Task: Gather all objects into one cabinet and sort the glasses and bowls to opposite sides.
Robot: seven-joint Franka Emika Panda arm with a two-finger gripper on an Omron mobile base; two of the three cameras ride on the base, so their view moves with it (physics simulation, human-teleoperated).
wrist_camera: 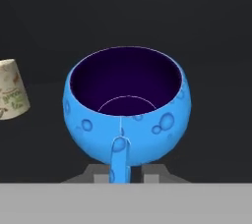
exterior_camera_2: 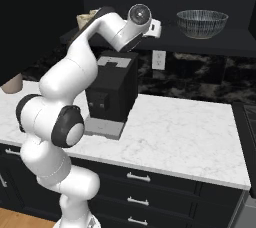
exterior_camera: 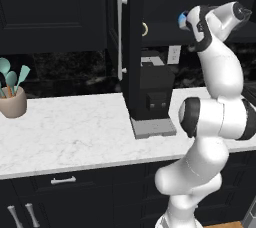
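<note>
1. Black kitchen cabinetry rises over a white marbled counter; the landmark is the black wall cabinet, whose tall door with a long vertical silver bar handle stands open.

2. Small squat bright-blue vessel: glossy, round-bellied, with raised bubble-like spots, a dark purple inside and a loop handle facing the hand camera. It sits at the cabinet's shelf height, directly in front of the two-finger gripper; a sliver of blue shows beside the wrist in the left base view.

3. Jaws: narrow, one grey tip on each side of the blue handle. The handle appears pinched between them, though contact itself is too small to confirm.

4. Cream mug with a faint mottled pattern: inside the cabinet, apart from the blue vessel, to its left in the hand view.

5. Wide see-through greyish ribbed bowl: on the cabinet shelf, well apart from the gripper, toward the right end.

6. Risks, as judged:
   - a thin handle gripped off-centre could let the round body swing or slip;
   - a sideways sweep could knock the cream mug;
   - a release over the shelf lip could drop the vessel onto the counter.

7. Black coffee machine: on the counter below the cabinet.
</note>
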